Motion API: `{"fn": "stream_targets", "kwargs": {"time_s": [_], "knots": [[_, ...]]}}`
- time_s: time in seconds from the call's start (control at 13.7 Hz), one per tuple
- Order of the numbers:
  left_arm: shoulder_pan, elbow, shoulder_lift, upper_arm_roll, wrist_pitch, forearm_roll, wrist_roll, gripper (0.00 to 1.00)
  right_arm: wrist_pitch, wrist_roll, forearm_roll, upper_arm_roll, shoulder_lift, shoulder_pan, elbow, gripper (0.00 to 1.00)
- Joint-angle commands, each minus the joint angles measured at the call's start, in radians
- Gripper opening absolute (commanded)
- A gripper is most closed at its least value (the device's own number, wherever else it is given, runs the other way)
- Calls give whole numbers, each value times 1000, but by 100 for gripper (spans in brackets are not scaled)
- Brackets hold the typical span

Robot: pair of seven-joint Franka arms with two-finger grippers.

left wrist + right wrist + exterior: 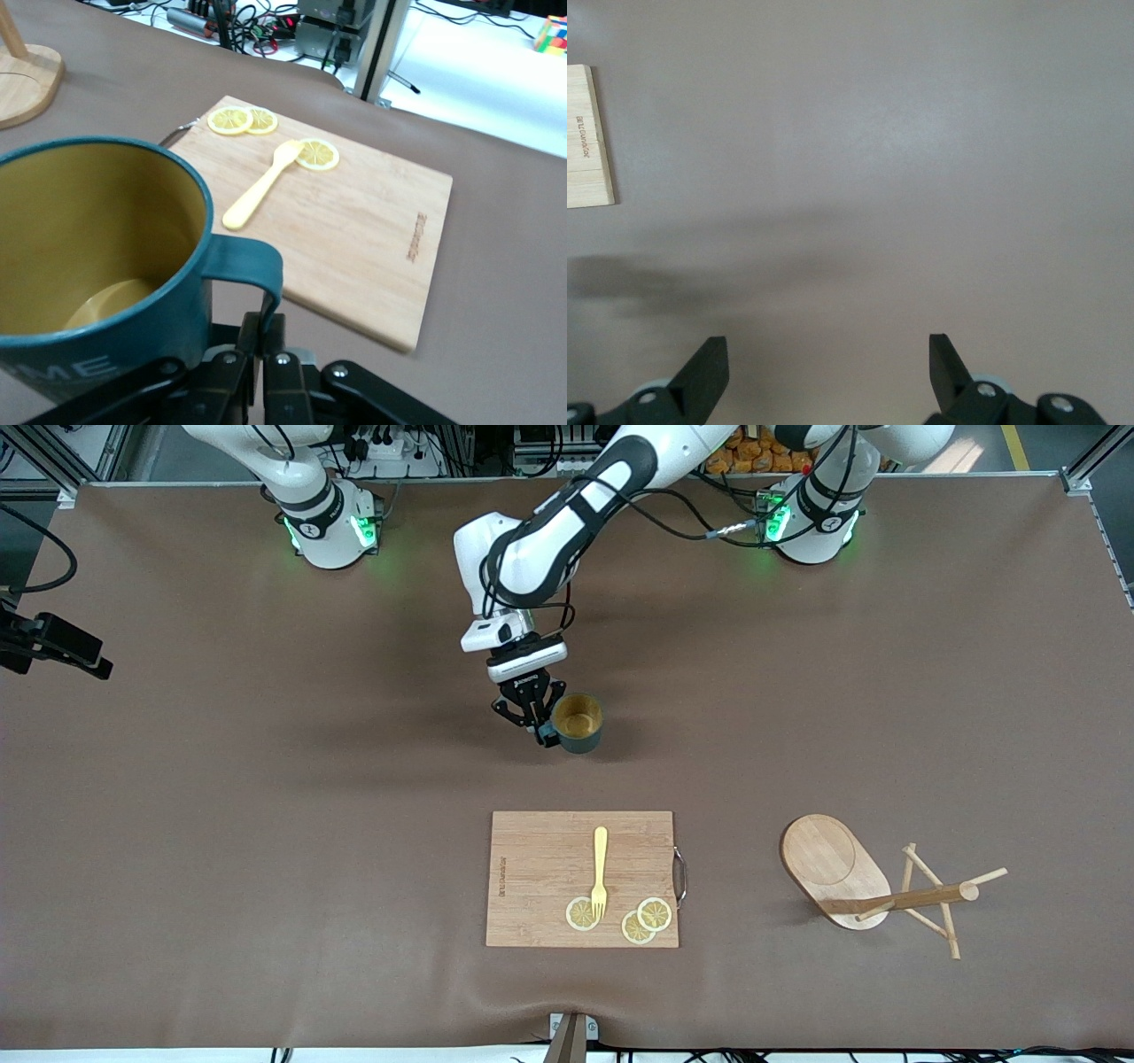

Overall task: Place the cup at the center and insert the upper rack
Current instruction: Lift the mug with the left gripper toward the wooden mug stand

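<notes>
The dark teal cup [578, 724] with its mustard inside is held upright about the middle of the table, well above the cloth. My left gripper [542, 731] is shut on the cup's loop handle [251, 268]; in the left wrist view the cup [97, 257] fills the near corner and the left gripper [270, 329] pinches the handle's strip. The upper rack [886, 890], a wooden mug tree, stands upright toward the left arm's end, oval base [828, 859] flat on the cloth. My right gripper [828, 354] hangs open over bare cloth.
A wooden cutting board [540, 868] lies nearer the front camera than the cup, carrying a yellow fork [600, 868] and three lemon slices [656, 913]. A black camera mount [53, 642] juts in at the right arm's end. The rack's base [22, 80] shows in the left wrist view.
</notes>
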Motion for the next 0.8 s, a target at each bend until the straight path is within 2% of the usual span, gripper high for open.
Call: {"fn": "stream_targets", "kwargs": {"time_s": [0.0, 0.36, 0.73], "knots": [[47, 8, -78, -2, -8, -105, 109, 0, -12, -10, 19, 2, 4, -8, 13, 100], [152, 31, -157, -10, 3, -275, 211, 0, -12, -10, 19, 2, 4, -8, 13, 100], [211, 31, -192, -13, 4, -359, 238, 0, -12, -10, 19, 2, 4, -9, 13, 100]]}}
